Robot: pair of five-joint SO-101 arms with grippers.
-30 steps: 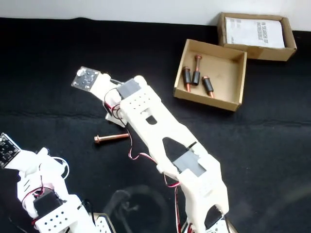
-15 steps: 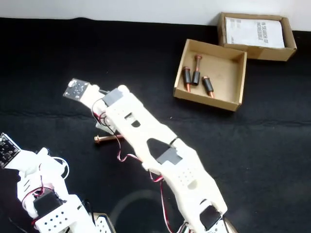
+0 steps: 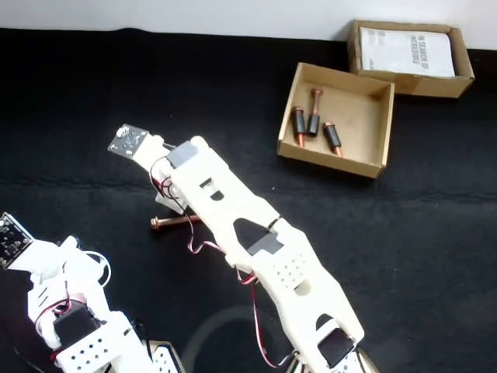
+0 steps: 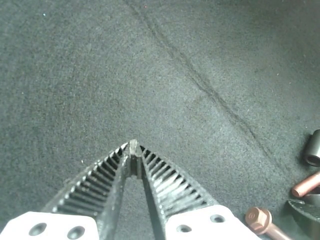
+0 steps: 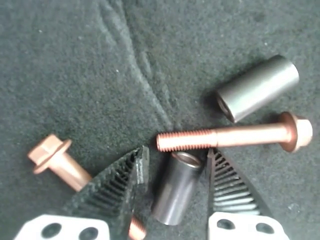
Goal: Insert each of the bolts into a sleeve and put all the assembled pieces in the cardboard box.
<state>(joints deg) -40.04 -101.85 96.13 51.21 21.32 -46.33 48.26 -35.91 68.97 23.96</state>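
The right gripper has swung over a sleeve, jaws spread astride it, ready to grab; the left gripper sits pressed together.

You look at a table covered with black felt cloth. 1 long crease runs across the cloth. Behind the far edge there is a plain white surface, evenly lit.

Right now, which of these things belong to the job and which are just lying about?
Job: loose bolts, loose sleeves, cardboard box, three assembled pieces inside it.
Lying about: second box holding a printed sheet.
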